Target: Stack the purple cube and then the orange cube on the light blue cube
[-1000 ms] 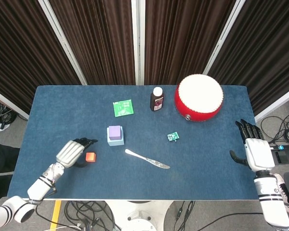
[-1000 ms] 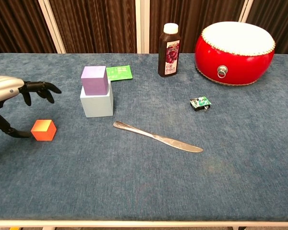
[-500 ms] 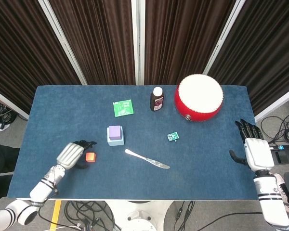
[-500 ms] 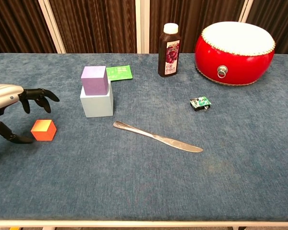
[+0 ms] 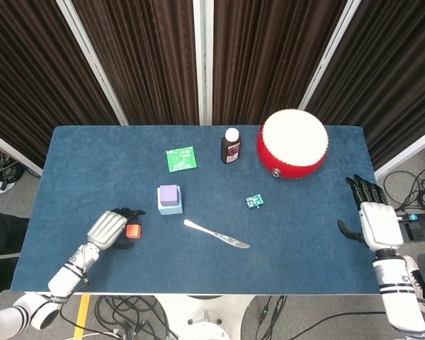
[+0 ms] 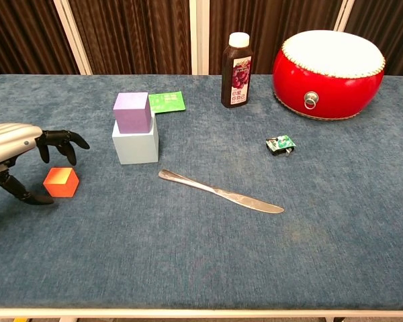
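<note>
Chest view — matte orange cube (image 6: 60, 182), possibly plastic, napped table (image 6: 201, 255)

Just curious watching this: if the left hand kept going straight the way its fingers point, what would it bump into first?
Most likely the orange cube: the left hand arches right over it, fingers curling down around it, though whether they already touch is unclear.

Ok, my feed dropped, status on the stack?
Left hand open around orange cube, not gripping. Right hand open, idle. Purple cube on light blue cube. Path clear.

Blue table (image 6: 208, 268), knife (image 6: 220, 192), bottle (image 6: 236, 70), drum (image 6: 328, 65)
</note>
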### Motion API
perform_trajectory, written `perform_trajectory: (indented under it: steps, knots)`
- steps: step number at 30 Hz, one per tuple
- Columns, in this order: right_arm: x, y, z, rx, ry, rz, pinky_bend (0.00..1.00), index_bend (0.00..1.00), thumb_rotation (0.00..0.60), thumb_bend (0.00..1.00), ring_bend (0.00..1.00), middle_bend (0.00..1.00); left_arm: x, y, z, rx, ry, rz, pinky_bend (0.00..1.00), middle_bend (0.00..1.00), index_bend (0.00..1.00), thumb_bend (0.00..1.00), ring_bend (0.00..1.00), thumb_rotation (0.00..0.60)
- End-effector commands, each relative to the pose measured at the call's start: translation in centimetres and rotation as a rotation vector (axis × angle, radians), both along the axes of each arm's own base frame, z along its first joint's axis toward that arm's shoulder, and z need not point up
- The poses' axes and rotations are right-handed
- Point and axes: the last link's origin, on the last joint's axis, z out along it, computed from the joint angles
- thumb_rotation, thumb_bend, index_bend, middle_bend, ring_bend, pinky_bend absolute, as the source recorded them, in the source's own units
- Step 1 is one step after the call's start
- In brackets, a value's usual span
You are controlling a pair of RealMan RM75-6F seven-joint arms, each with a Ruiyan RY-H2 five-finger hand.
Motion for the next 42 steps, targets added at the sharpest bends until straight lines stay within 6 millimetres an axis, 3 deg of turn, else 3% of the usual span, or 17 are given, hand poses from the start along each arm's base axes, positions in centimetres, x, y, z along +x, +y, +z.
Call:
perform_trajectory:
  steps: [1,29,42]
  knots:
    - [0.0,0.0,0.0,0.000,0.000,0.001,0.00,0.00,0.600,0.22,0.00,0.00,-0.1,0.0,0.0,0.004,0.000,0.002,0.42,0.48,0.29,0.20,0.33,0.600]
    - [-0.2,-0.1,0.1,-0.003,-0.002,-0.006,0.00,0.00,0.600,0.22,0.00,0.00,0.5,0.9,-0.6,0.006,-0.013,0.018,0.46,0.60,0.34,0.26,0.38,0.600]
    - [-0.3,-0.1,0.2,-0.001,-0.005,-0.009,0.00,0.00,0.600,0.22,0.00,0.00,0.8,1.1,0.3,0.038,-0.015,0.014,0.49,0.64,0.37,0.28,0.41,0.600]
